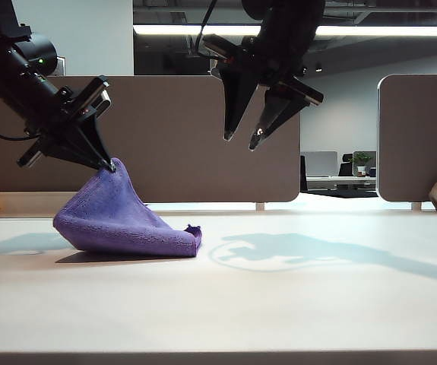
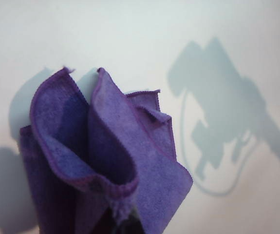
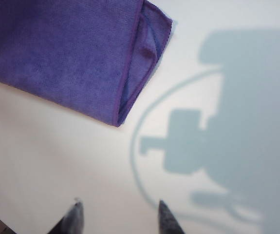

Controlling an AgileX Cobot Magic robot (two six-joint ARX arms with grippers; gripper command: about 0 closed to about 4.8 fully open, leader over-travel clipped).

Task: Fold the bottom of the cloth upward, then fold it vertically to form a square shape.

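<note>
Item: purple fuzzy microfibre cloth (image 1: 123, 220), stitched hem, on the white table (image 1: 294, 304), left side. Judged light, limp, non-slip; best held at hemmed corners. Left gripper (image 1: 110, 165) was clamped on 1 raised corner; right gripper (image 1: 241, 141) hung open above, empty.

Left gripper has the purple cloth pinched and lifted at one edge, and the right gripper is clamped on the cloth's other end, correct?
Not quite. The right gripper is not on the cloth: the exterior view shows it open in the air above the table, holding nothing, and its wrist view shows parted fingertips clear of the fabric. The rest holds: the left gripper is shut on one lifted edge.
</note>
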